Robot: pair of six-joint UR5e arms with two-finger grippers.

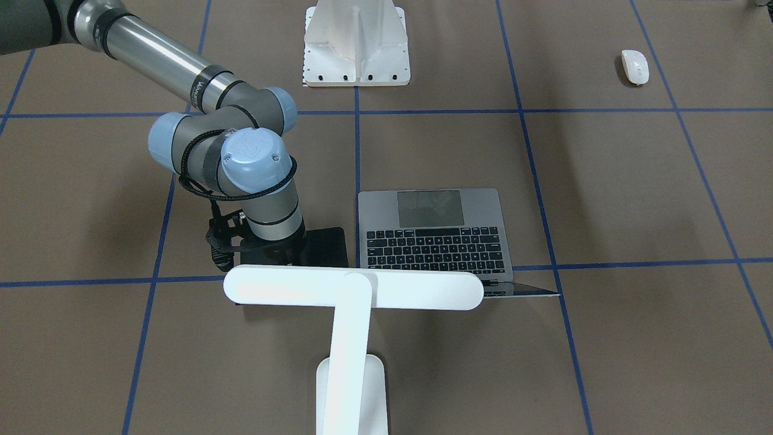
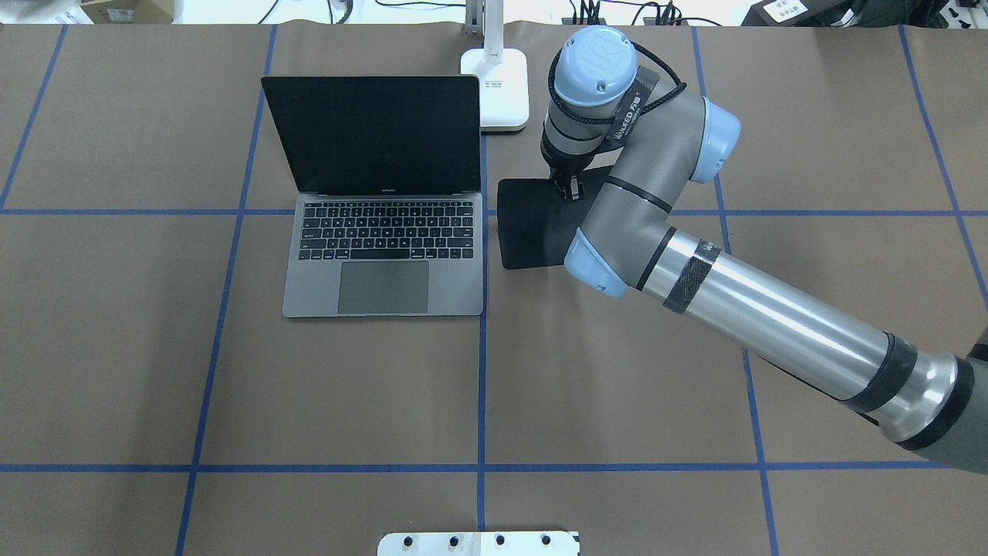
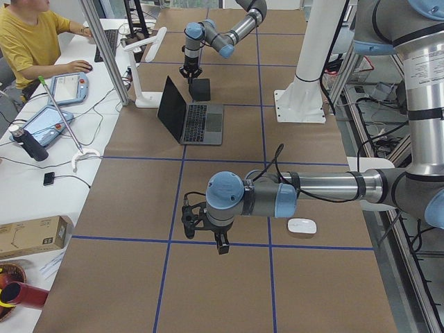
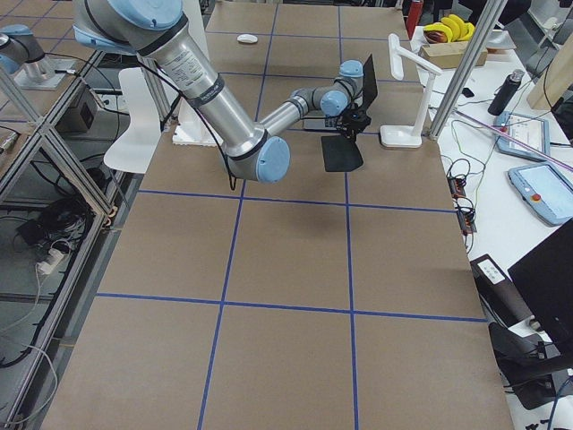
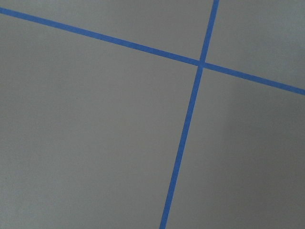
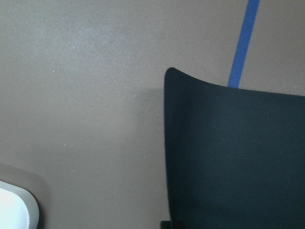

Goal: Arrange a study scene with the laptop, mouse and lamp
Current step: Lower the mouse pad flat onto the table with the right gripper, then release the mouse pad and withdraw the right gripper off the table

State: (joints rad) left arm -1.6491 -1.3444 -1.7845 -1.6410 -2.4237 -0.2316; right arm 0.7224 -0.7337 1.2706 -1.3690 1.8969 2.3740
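Note:
The open grey laptop (image 2: 384, 255) sits left of centre, screen upright at the far side. Just behind its right corner stands the white lamp (image 1: 353, 289), its base (image 2: 495, 89) at the table's far edge. The white mouse (image 1: 635, 66) lies alone near the robot's side, on its left. My right gripper (image 2: 570, 189) points down at the far edge of a flat black mat (image 2: 532, 228) right of the laptop, fingers pinched on that edge. In the right wrist view the mat (image 6: 233, 157) looks slightly raised. My left gripper (image 3: 222, 244) hovers near the mouse (image 3: 302, 225); it is open.
A white bolted pedestal (image 1: 356, 54) stands at the robot's side, centre. Blue tape lines (image 2: 480, 386) grid the brown table. A person (image 3: 28, 41) sits at a side desk with tablets and cables beyond the lamp's edge of the table.

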